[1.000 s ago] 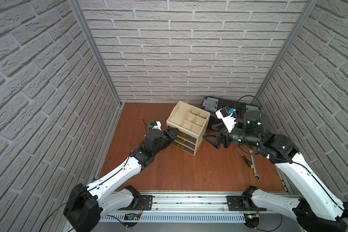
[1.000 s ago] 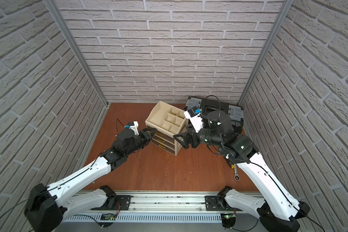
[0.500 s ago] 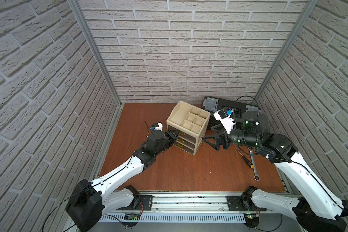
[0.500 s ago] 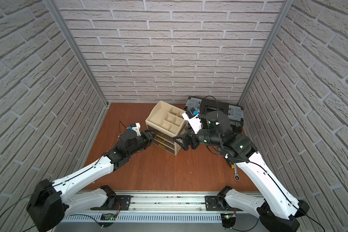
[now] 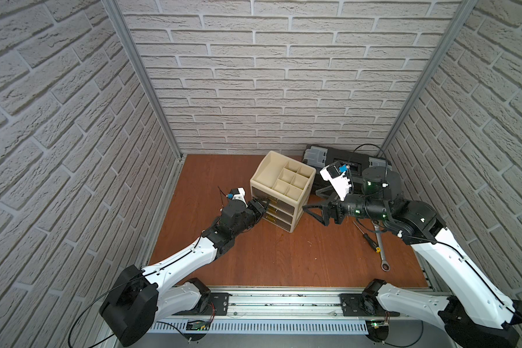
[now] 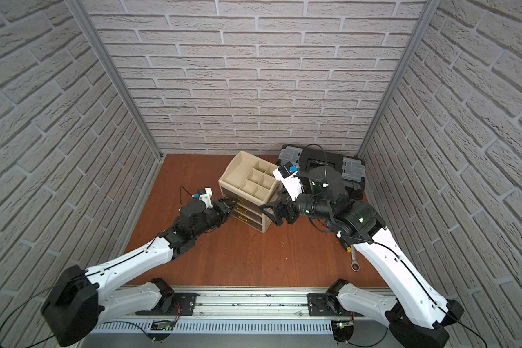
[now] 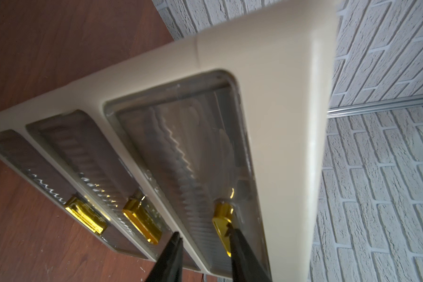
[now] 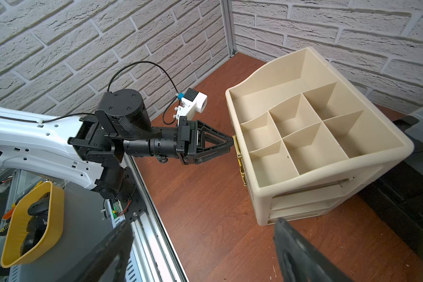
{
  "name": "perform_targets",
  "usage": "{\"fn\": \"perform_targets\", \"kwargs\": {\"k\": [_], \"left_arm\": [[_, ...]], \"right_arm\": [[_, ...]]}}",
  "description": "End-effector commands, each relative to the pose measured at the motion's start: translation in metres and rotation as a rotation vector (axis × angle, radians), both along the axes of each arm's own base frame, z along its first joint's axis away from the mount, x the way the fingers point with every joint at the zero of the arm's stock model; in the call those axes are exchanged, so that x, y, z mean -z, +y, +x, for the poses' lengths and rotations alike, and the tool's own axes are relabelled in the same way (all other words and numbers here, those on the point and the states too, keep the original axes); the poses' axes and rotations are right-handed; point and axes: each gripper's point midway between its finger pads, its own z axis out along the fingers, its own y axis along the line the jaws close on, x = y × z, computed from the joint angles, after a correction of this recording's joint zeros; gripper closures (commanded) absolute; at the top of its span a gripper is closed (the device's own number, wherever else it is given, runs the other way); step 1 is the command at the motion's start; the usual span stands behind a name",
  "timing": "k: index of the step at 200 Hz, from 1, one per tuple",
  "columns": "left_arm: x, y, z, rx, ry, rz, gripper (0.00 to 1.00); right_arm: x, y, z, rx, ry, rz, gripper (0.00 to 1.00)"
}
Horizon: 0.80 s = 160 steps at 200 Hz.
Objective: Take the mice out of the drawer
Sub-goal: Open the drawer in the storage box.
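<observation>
The left gripper (image 7: pixel 203 238) is meeting the beige organizer (image 5: pixel 262 173) at its 8 o'clock side, jaws narrow but gapped. 1 finger (image 7: pixel 239 246) is touching the gold handle (image 7: pixel 221 219) of the closed top drawer (image 7: pixel 181 146). Behind its ribbed front only pale blurs are showing, so the mice cannot be made out. The right gripper (image 5: pixel 314 214) is hovering at 4 o'clock, jaws wide, holding nothing.

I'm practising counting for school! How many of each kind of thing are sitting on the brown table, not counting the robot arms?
Drawer organizer: 1
Black toolbox: 1
Wrench: 1
Screwdriver: 1
Total: 4
</observation>
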Motion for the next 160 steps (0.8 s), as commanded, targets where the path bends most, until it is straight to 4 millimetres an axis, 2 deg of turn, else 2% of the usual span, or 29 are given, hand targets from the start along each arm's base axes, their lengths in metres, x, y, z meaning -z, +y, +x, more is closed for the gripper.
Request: {"fn": "perform_targets", "kwargs": {"k": [1, 27, 78, 160], "left_arm": [[-0.027, -0.007, 0.001, 0.027, -0.106, -0.058, 0.64], [-0.029, -0.009, 0.001, 0.033, -0.115, -0.074, 0.65], [-0.019, -0.011, 0.004, 0.027, -0.085, -0.091, 0.72], [-0.008, -0.007, -0.001, 0.015, -0.036, -0.050, 0.68]], "right_arm": [[0.002, 0.006, 0.002, -0.009, -0.008, 0.014, 0.09], [0.005, 0.007, 0.004, -0.008, -0.001, 0.011, 0.09], [0.004, 0.008, 0.004, -0.010, 0.001, 0.017, 0.09], [0.004, 0.006, 0.003, -0.001, 0.000, 0.020, 0.09]]}}
